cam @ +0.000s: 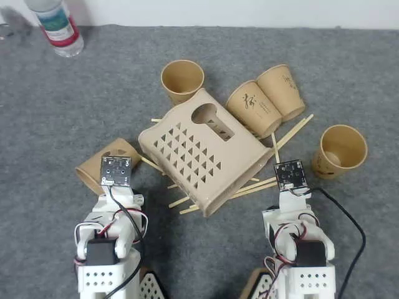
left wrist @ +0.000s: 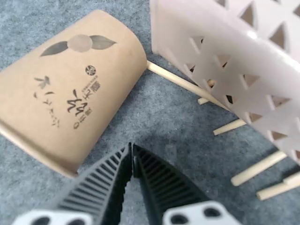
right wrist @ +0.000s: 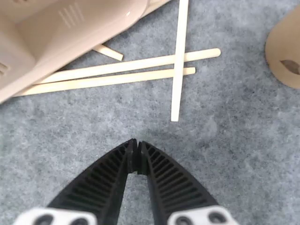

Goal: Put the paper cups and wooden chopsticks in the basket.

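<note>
Lying on its side beside the tipped basket [cam: 199, 149]: paper cup [left wrist: 70, 89], base pointing at it. Hovering pinched shut, empty: left claw [left wrist: 132, 157], right claw [right wrist: 137, 157]. Sticking out beneath the basket: chopsticks [right wrist: 140, 63], slanting near-left to far-right.

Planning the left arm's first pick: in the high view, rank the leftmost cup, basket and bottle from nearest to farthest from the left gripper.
1. Leftmost cup, lying right beside the left gripper.
2. Basket, at the centre.
3. Bottle, in the far back corner.

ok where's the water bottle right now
In the high view the water bottle stands at the far left corner, beyond and left of the basket.
</note>
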{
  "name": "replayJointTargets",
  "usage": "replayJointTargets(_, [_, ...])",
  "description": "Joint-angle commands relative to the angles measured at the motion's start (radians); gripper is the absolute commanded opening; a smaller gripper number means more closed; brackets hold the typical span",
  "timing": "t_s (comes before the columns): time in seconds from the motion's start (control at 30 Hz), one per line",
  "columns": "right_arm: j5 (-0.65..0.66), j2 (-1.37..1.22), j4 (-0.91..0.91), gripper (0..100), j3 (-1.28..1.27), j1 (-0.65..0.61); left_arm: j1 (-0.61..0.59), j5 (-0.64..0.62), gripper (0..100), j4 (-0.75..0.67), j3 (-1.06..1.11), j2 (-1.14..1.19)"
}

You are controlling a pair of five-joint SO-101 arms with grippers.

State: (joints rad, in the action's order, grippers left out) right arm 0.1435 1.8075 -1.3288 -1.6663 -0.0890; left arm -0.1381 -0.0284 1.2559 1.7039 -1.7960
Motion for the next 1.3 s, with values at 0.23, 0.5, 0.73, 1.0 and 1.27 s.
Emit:
replayJointTargets(0.23, [0.005, 0.005, 0.019, 0.8, -0.017, 0.004, -0.003, 0.009, 1, 0.005, -0.021, -0.021])
replayJointTargets(0.5, [0.008, 0.007, 0.019, 0.9, -0.017, 0.005, -0.003, 0.009, 1, 0.005, -0.021, -0.021])
replayJointTargets(0.73, [0.006, 0.007, 0.019, 0.9, -0.017, 0.007, -0.005, 0.009, 1, 0.005, -0.021, -0.021])
replayJointTargets(1.0, [0.011, 0.007, 0.019, 0.9, -0.017, -0.010, 0.003, 0.011, 1, 0.005, -0.021, -0.021])
replayJointTargets(1.27, [0.011, 0.007, 0.056, 0.9, -0.017, -0.122, 0.140, 0.012, 1, -0.008, -0.021, -0.021])
